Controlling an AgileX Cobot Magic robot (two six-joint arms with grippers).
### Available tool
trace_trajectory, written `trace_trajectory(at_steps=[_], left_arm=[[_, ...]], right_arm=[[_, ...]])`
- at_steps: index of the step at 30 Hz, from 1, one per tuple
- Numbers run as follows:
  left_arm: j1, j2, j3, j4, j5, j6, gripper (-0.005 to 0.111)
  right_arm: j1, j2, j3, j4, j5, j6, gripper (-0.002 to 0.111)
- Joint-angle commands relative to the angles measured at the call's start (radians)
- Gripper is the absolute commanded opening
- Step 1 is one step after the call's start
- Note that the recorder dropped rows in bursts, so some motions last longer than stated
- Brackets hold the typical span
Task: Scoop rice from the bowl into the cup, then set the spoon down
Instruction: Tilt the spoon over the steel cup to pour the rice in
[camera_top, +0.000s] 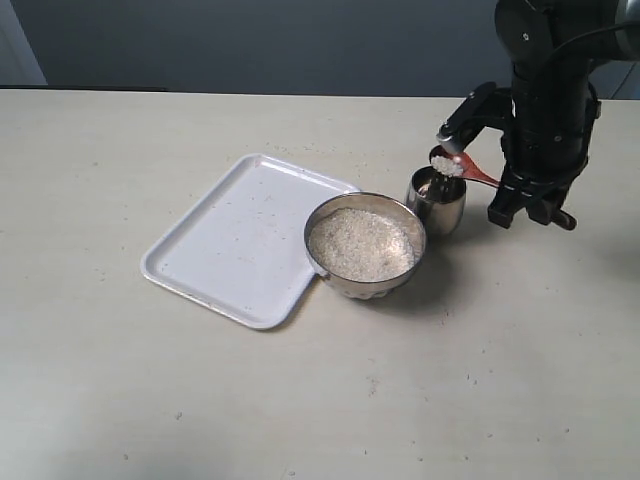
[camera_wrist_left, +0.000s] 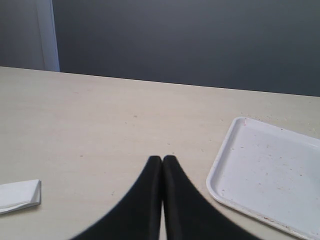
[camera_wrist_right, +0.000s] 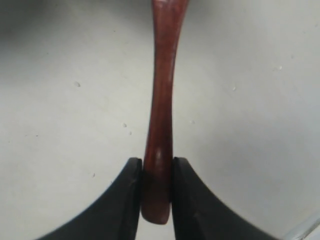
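Note:
The steel bowl (camera_top: 366, 287) stands mid-table, filled with white rice (camera_top: 360, 243). Just to its right is the small steel cup (camera_top: 446, 211). The reddish-brown spoon (camera_top: 458, 166) hovers over the cup's mouth with a small heap of rice in its scoop. My right gripper (camera_top: 497, 184) is shut on the spoon's handle, coming in from the right. In the right wrist view the handle (camera_wrist_right: 162, 100) is clamped near its end between the fingers of the right gripper (camera_wrist_right: 156, 162); the scoop is out of that frame. My left gripper (camera_wrist_left: 162, 159) is shut on nothing above bare table.
A white tray (camera_top: 240, 235) lies left of the bowl, touching it, with stray grains on it; its corner (camera_wrist_left: 270, 170) shows beside the left gripper. A folded white cloth (camera_wrist_left: 20, 196) lies on the table. Loose grains dot the table in front of the tray.

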Motion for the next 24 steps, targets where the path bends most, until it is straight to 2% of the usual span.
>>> trace_trajectory(at_steps=[1, 24], left_arm=[[-0.001, -0.005, -0.004, 0.002, -0.002, -0.006, 0.001], [-0.001, -0.005, -0.004, 0.002, -0.002, -0.006, 0.001]], right_arm=[[-0.001, -0.001, -0.009, -0.02, -0.005, 0.022, -0.001], [0.073, -0.001, 0.029, -0.151, -0.005, 0.11, -0.001]])
